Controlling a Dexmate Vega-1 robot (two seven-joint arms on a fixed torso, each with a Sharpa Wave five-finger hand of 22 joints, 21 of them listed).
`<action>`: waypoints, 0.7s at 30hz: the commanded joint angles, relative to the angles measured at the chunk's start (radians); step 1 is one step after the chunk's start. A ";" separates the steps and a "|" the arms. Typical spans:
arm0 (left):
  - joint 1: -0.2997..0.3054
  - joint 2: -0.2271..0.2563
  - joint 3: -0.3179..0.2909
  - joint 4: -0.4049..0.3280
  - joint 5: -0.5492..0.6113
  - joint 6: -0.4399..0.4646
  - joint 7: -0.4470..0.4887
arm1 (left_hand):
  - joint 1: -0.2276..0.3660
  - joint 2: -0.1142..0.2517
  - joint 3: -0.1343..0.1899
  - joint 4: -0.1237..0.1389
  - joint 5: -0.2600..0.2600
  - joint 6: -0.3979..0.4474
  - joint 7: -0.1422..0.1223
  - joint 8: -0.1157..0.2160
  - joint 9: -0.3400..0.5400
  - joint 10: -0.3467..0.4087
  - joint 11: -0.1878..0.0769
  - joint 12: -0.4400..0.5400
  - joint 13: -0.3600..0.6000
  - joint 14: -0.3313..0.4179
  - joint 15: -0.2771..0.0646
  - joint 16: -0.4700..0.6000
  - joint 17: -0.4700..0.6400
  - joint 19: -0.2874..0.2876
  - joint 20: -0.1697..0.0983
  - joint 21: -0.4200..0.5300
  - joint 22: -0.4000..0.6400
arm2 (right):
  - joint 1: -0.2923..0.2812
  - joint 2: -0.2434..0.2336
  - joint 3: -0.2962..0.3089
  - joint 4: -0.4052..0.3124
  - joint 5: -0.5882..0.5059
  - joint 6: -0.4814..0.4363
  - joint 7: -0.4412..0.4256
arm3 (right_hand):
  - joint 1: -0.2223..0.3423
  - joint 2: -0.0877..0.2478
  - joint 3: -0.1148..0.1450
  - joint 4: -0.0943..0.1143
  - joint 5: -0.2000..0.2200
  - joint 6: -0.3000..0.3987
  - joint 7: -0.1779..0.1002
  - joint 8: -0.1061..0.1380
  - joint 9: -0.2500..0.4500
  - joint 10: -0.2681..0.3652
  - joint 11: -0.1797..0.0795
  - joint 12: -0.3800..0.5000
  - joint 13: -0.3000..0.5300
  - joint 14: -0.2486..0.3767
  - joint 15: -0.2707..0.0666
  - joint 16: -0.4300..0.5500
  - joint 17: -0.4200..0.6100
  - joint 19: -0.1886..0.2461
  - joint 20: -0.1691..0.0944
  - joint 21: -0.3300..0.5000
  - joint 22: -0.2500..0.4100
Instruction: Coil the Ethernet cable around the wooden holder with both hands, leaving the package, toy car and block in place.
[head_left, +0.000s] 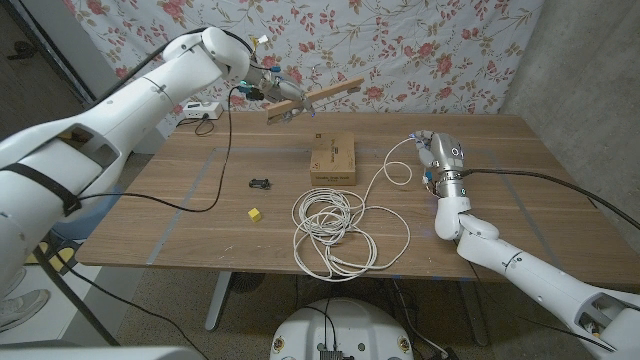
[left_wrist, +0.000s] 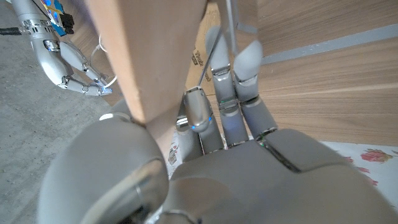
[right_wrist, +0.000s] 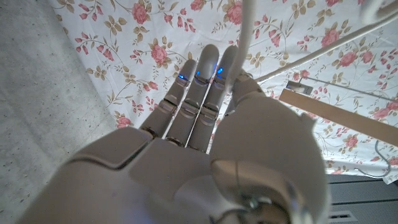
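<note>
Nearest the robot, most of the Ethernet cable (head_left: 335, 228) lies in loose white loops on the tabletop (head_left: 500, 200), well apart from both hands, w/ the yellow block (head_left: 255, 214) and small black toy car (head_left: 261, 183) just past the coil on the robot's left. From the loops one strand runs up to the right hand (head_left: 437, 155), raised over the tabletop's right part. Right wrist view: fingers (right_wrist: 198, 93) straight and close together, cable passing along them by the thumb; held against the hand, though how firm the grip is can't be told. Beyond the coil, cardboard package (head_left: 333, 159) sits mid-tabletop, between the two hands. Farthest back, left hand (head_left: 266, 84) is up in the air over the far edge, fingers (left_wrist: 202, 115) wrapped round the wooden holder (head_left: 312, 99), which sticks out tilted toward the right hand. A thin strand runs along the fingers in left wrist view.
</note>
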 joint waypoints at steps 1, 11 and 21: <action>0.096 0.004 -0.062 -0.055 -0.092 -0.086 0.073 | 0.129 0.134 0.005 -0.002 0.012 0.012 0.005 0.010 0.001 0.016 0.004 -0.001 0.000 0.231 -0.164 0.585 0.293 -0.005 -0.046 0.007 0.012 | -0.028 -0.004 0.101 -0.059 0.070 0.165 -0.087 | 0.004 0.000 -0.004 0.007 0.012 0.095 0.085 -0.006 0.000 0.007 0.006 0.012 0.010 0.013 -0.086 -0.010 0.007 -0.001 -0.071 0.010 0.002; 0.138 -0.008 -0.077 -0.041 -0.143 -0.132 0.090 | 0.127 0.132 0.009 -0.001 0.024 0.011 0.005 0.017 -0.001 0.017 0.002 -0.002 0.000 0.229 -0.162 0.587 0.295 -0.002 -0.044 0.004 0.013 | -0.028 0.036 0.183 -0.068 0.180 0.357 -0.040 | 0.006 -0.003 -0.011 0.010 0.021 0.097 0.088 -0.012 0.006 0.003 0.006 0.025 0.031 0.014 -0.087 -0.019 0.024 -0.013 -0.083 0.015 0.001; 0.110 -0.043 -0.031 -0.003 -0.133 -0.123 0.052 | 0.123 0.135 0.013 0.004 0.034 0.007 0.006 0.025 0.000 0.021 0.007 -0.002 0.000 0.230 -0.161 0.589 0.299 -0.003 -0.044 0.003 0.020 | -0.003 0.056 0.207 -0.078 0.113 0.396 -0.039 | 0.010 -0.008 -0.018 0.010 0.030 0.106 0.086 -0.017 0.009 -0.004 0.002 0.037 0.051 0.009 -0.087 -0.028 0.041 -0.019 -0.095 0.022 -0.002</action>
